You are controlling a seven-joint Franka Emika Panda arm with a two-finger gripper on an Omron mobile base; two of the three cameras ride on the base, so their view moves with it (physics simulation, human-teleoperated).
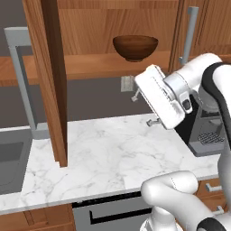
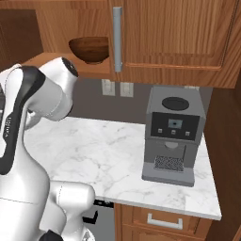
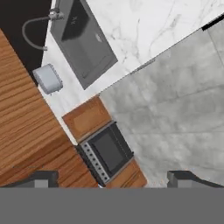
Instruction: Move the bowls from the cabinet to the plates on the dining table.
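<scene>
Dark brown glossy wooden bowl: on shelf of open warm-brown wooden wall cabinet, awaiting pickup. Two-finger gripper: below shelf, jaws wide, empty, ready to reach.

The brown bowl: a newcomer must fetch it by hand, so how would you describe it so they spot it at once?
Look at the wooden wall cabinet above the marble counter; its left door stands open. On its shelf sits the bowl: round, glossy dark brown wood, upright, alone there, left of the grey bar handle on the closed door.
</scene>
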